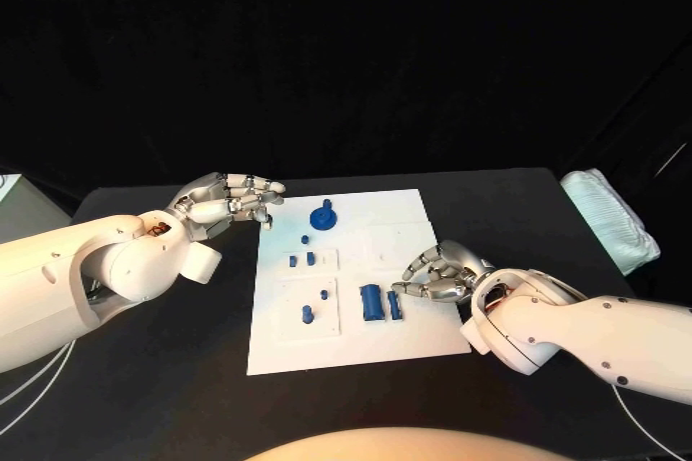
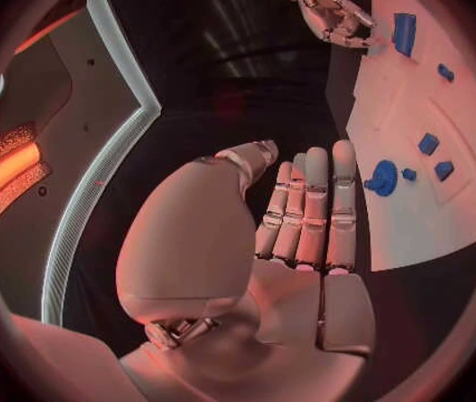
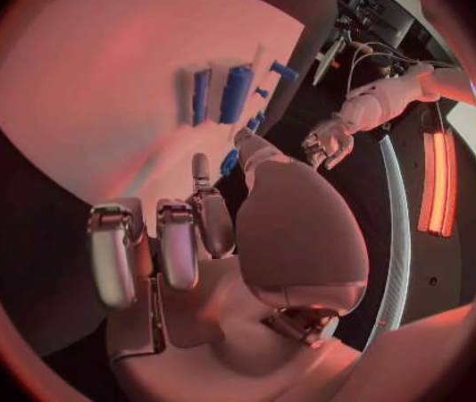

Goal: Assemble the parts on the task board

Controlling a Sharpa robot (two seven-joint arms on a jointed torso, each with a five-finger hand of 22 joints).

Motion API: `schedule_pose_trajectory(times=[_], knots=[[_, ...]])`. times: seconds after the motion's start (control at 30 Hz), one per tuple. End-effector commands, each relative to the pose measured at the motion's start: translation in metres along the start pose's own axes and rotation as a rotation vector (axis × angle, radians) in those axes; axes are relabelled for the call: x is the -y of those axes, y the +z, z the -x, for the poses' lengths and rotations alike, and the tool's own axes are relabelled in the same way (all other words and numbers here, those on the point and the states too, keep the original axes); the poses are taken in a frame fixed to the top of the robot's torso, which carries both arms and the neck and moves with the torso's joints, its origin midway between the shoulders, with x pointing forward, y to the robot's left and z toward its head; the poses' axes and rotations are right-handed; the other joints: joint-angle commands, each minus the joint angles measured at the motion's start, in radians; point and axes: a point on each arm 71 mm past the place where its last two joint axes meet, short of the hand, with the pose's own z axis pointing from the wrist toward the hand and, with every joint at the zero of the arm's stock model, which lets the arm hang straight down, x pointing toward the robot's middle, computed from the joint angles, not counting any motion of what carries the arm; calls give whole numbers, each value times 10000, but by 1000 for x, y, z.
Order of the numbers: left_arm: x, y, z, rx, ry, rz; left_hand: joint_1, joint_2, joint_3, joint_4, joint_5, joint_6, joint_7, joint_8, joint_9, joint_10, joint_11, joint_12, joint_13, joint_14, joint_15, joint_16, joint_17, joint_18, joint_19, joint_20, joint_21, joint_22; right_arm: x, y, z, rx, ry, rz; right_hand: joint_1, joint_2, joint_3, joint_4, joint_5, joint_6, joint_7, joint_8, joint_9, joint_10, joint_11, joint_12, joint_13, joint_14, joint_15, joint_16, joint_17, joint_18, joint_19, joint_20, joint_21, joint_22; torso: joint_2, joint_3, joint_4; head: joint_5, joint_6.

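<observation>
The white task board point(image 1: 411, 341) lies in the middle of the black worktop point(image 1: 173, 381), with the blue parts spread over its left and middle areas. A round part with a stem point(image 1: 326, 218) sits near the board's far edge, two small parts point(image 1: 299, 259) lie below it, another small part point(image 1: 309, 312) lies lower on the left, and a thick cylinder point(image 1: 371, 302) stands just beside a thinner bar point(image 1: 392, 304) near the middle. The left hand point(image 1: 228, 199) hovers above the worktop just off the board's far left corner, holding nothing; in the left wrist view its fingers point(image 2: 316, 205) are straight and side by side, close to the round part. The right hand point(image 1: 440, 274) is over the board's right side, just beside the thin bar, with its fingers curled inward; it touches and holds no part. A pale folded cloth point(image 1: 609, 221) lies at the worktop's right edge.
</observation>
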Motion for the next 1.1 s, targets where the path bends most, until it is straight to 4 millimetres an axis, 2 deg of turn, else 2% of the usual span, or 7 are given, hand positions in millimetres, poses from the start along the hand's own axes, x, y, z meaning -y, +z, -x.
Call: schedule_pose_trajectory(times=[0.03, 0.7, 0.73, 0.77, 0.8, 1.07, 1.1], knots=[[1, 3, 3, 604, -73, -608, -175, -74, -63, 109, 13, -62, -12, -6, -21, -234, 31, -88, -32, -80, 32, -73, 22, 125, 1, 58, -119, -57, -12, 10, 17, 556, 1392, 1623, 136, 187, -150, 17, 21, -149, 49, -72, -10, -226, 63, -415, 1249, 888, 132, -106, 2011, 1, 850, 136, -592, 2432, -197, -123, -43, -9, 182], [-33, 54, 26, 3552, 341, -1780, 425, 18, -745, 1138, -7, -15, -404, -547, -479, 1049, 261, -4733, -830, -1290, 760, -8349, -1822, 60, -1054, 1204, -7011, -5209, -4, 101, 98, 2050, 5366, 2582, 1454, 143, 2157, -340, 10, -1021, 895, -895, -642, -4081, 1190, -11647, -10366, -4505, 1509, -12452, -8385, 1660, -4360, 1623, -14970, -7096, -793, -147, -13, 422, 1643], [-35, 53, 23, 3059, 293, -1244, -4075, 2103, -5129, -1480, -2088, -8237, -2035, -3190, -2884, -8784, -1396, -5884, -1471, -8862, -752, -11393, -3688, -1695, -8648, -1680, -8256, -8149, 0, 98, 99, 2567, 3969, 2045, -2618, 2350, -2172, -2616, -1453, -9765, -1056, -3190, -3935, -7266, -240, -13096, -13074, -7571, 535, -15490, -13074, -144, -7432, -470, -15593, -13075, -734, -195, -27, 357, 1500], [-35, 53, 22, 3067, 292, -1245, -4252, 2103, -5129, -1480, -2088, -8237, -2035, -3190, -2884, -8784, -1396, -5884, -1471, -8862, -752, -11393, -3688, -1695, -8648, -1680, -8256, -8149, 0, 98, 99, 2569, 3997, 2055, -2905, 2350, -2172, -2616, -1453, -9765, -1056, -3190, -3935, -7431, -240, -13096, -13074, -14664, 535, -15490, -13074, -144, -7618, -470, -15593, -13075, -743, -189, -23, 355, 1511], [-35, 53, 22, 3083, 292, -1247, -4592, 2103, -5129, -1480, -2088, -8237, -2035, -3190, -2884, -8784, -1396, -5884, -1471, -8862, -752, -11393, -3688, -1695, -8648, -1680, -8256, -8149, -1, 98, 98, 2574, 4049, 2071, -3225, 2350, -2172, -2616, -1453, -9765, -1056, -3190, -3935, -14566, -240, -13096, -13074, -14664, 535, -15490, -13074, -144, -14661, -470, -15593, -13075, -760, -177, -15, 350, 1532], [-37, 50, 3, 3491, 291, -1286, -7190, 2103, -5129, -1480, -2088, -8237, -2035, -3190, -2884, -8784, -1396, -5884, -1471, -8862, -752, -11393, -3688, -1695, -8648, -1680, -8256, -8149, -13, 85, 78, 2722, 5359, 2413, -12389, 2350, -2172, -2616, -1453, -9765, -1056, -3190, -3935, -14566, -240, -13096, -13074, -14664, 535, -15490, -13074, -144, -14661, -470, -15593, -13075, -1061, 20, 121, 273, 1887], [-37, 49, -1, 3575, 292, -1292, -14420, 2103, -5129, -1480, -2088, -8237, -2035, -3190, -2884, -8784, -1396, -5884, -1471, -8862, -752, -11393, -3688, -1695, -8648, -1680, -8256, -8149, -16, 82, 74, 2757, 5623, 2464, -12389, 2350, -2172, -2616, -1453, -9765, -1056, -3190, -3935, -14566, -240, -13096, -13074, -14664, 535, -15490, -13074, -144, -14661, -470, -15593, -13075, -1076, 29, 127, 269, 1905]])
